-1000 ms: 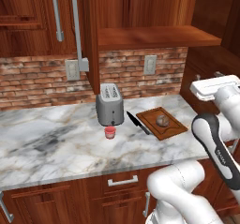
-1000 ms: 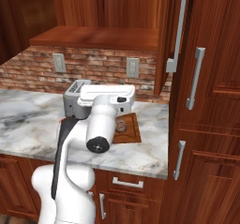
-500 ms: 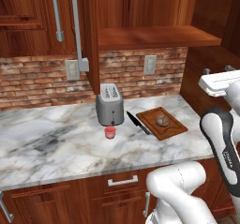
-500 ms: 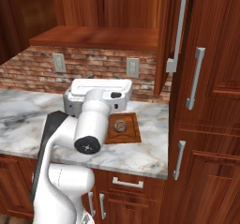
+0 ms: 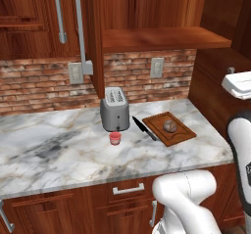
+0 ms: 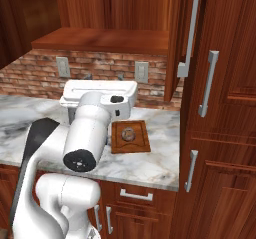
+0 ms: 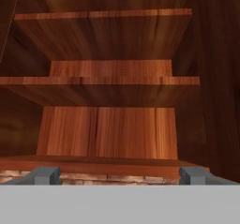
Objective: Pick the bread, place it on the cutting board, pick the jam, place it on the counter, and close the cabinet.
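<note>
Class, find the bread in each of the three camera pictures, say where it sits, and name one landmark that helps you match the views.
Left base view: the bread lies right of centre, on the cutting board, right of the toaster.
Right base view: the bread lies at the centre, on the cutting board, just right of the arm.
Hand view: wooden cabinet shelves; no bread here.
Shared landmark: the cutting board, in both base views.

My count on the counter [image 5: 59,154]:
One toaster [image 5: 114,109], one jam [image 5: 114,138], one knife [image 5: 143,128], one cutting board [image 5: 182,134], one bread [image 5: 170,126], two wall outlets [image 5: 75,73].
</note>
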